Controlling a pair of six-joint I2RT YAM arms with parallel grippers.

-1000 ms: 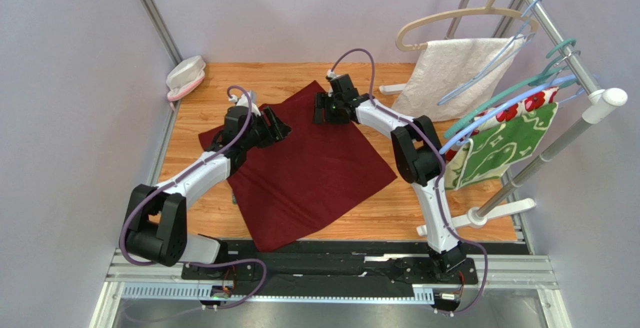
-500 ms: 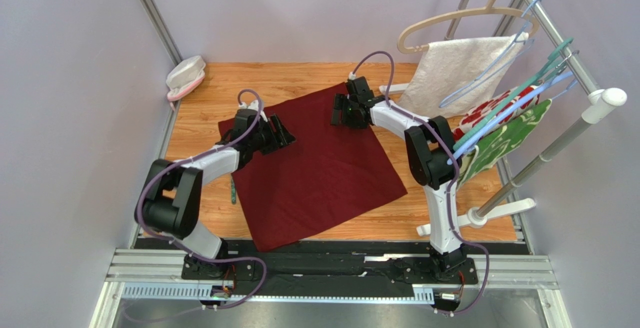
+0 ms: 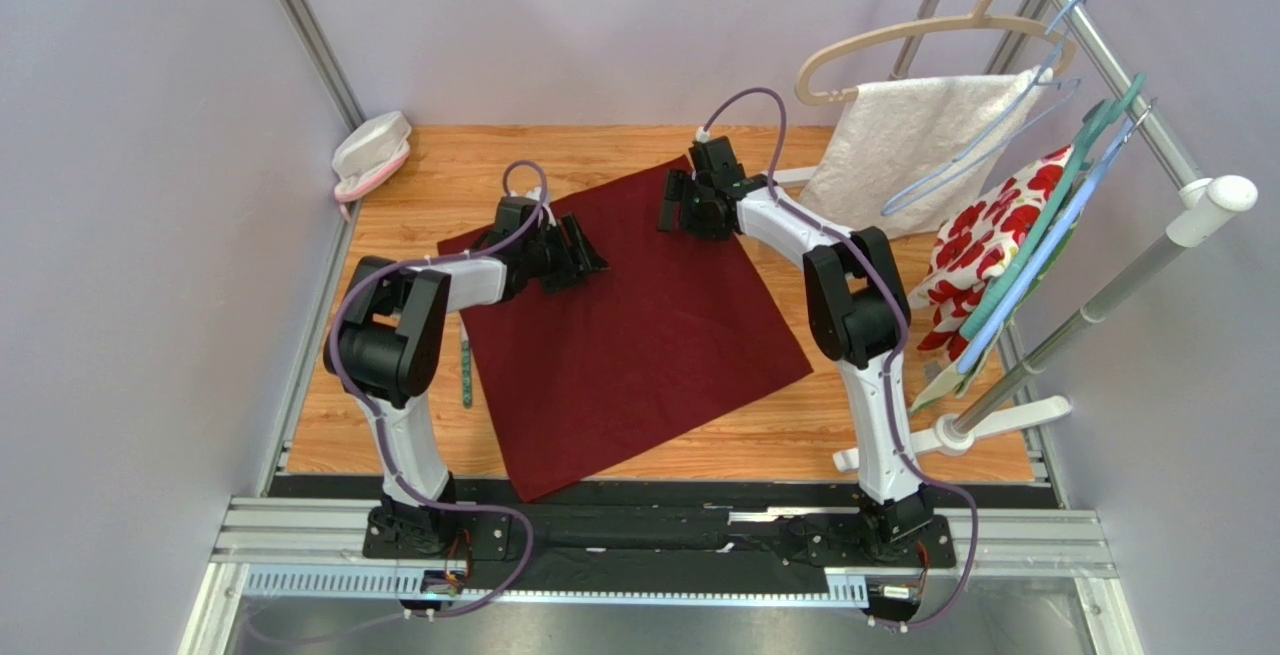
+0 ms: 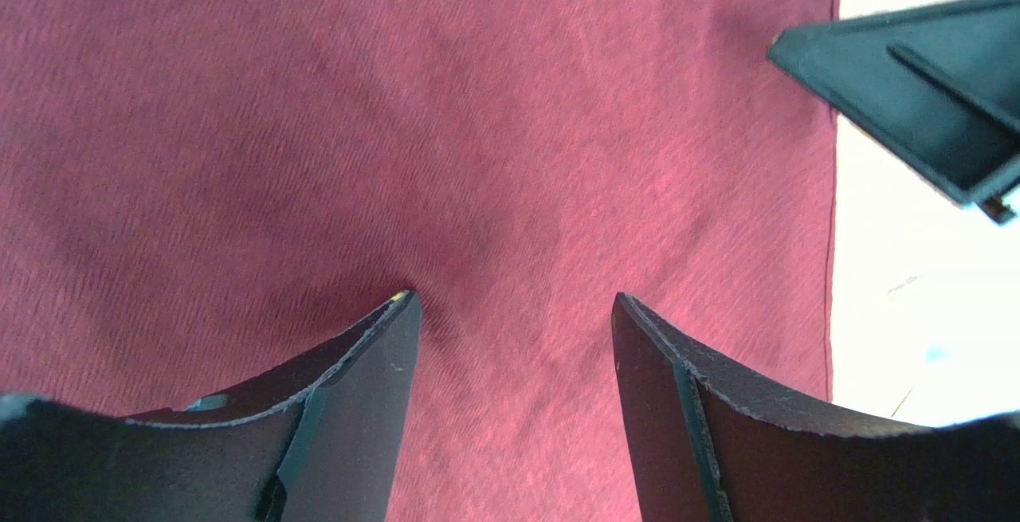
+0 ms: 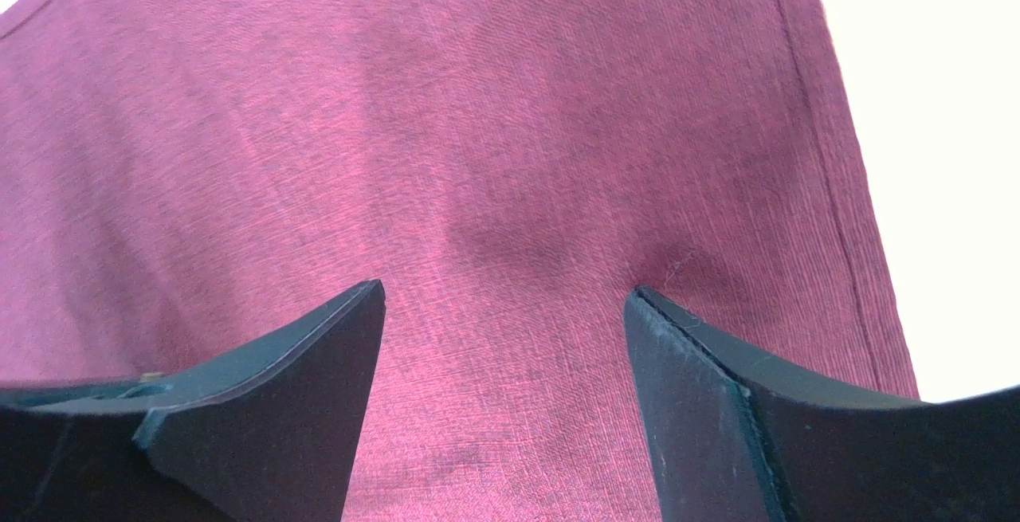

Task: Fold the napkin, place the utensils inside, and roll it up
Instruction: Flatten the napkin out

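Observation:
The dark red napkin [image 3: 639,333] lies spread flat on the wooden table [image 3: 451,175]. My left gripper [image 3: 586,255] is open, with both fingertips down on the napkin near its far left corner; the cloth fills the left wrist view [image 4: 359,128]. My right gripper [image 3: 676,214] is open, with its tips on the napkin near the far corner, beside the hem [image 5: 838,223]. A teal-green utensil [image 3: 466,375] lies on the wood just left of the napkin. The silvery utensil is hidden.
A garment rack [image 3: 1157,130] stands at the right with hangers, a white textured towel [image 3: 909,145] and red-and-green floral cloths [image 3: 984,258]. Its base foot [image 3: 962,430] rests on the table. A pink-and-white object [image 3: 370,154] sits at the far left corner.
Both grippers moved right and farther back, dragging the napkin with them. This uncovered the teal utensil at the napkin's left edge. The floral cloths swung on the rack.

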